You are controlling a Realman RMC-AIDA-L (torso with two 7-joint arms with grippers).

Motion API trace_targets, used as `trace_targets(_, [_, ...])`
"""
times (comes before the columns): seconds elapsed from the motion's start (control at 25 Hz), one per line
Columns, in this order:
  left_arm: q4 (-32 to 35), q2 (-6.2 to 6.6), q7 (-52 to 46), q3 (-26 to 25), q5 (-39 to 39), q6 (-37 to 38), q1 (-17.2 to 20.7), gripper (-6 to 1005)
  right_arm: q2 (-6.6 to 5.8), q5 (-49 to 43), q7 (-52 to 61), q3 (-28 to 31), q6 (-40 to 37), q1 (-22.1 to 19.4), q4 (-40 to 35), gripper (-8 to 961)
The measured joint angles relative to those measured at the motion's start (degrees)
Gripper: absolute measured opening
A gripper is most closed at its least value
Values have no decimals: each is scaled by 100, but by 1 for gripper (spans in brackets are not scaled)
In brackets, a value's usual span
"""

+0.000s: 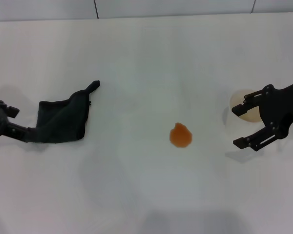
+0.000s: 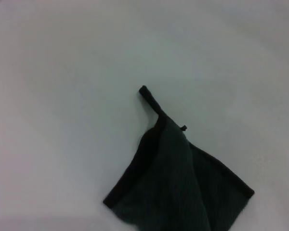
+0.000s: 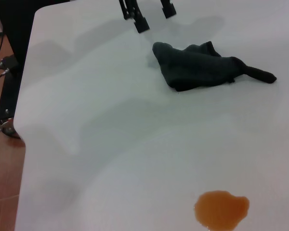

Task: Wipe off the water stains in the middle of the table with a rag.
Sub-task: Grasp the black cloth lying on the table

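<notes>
- The table (image 1: 136, 58) fills your view: a broad, smooth white top, bounded at the far edge by a pale wall with dark vertical seams.
- In the right wrist view you see the table's rounded corner, with reddish-brown floor (image 3: 2, 192) and cables (image 3: 2, 72) past it.
- The rag (image 1: 63, 118) lies on the table's left part, dark and crumpled, its pointed tail aimed away from the robot.
- The right gripper (image 1: 244, 126) hovers at the right side, fingers spread wide and holding nothing, just in front of a pale cup (image 1: 244, 105).
- The left gripper (image 1: 10, 124) sits at the left edge, by the rag's near corner; its fingers are open, not clamped on the cloth.
- The water stains (image 1: 180, 135) are one small orange-brown blot near the table's middle, well apart from the rag, nearer the right gripper.
</notes>
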Motion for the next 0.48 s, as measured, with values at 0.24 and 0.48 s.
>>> trace_targets(0.24, [-5,-273,-247,10,170,-291,-173,874,7,11,0,-10,14,-46,35,844])
trace_targets(0.48, [-29,-390,-596,31,372,-675,-208,874,15,20,-1,-9,14,-43,46,844])
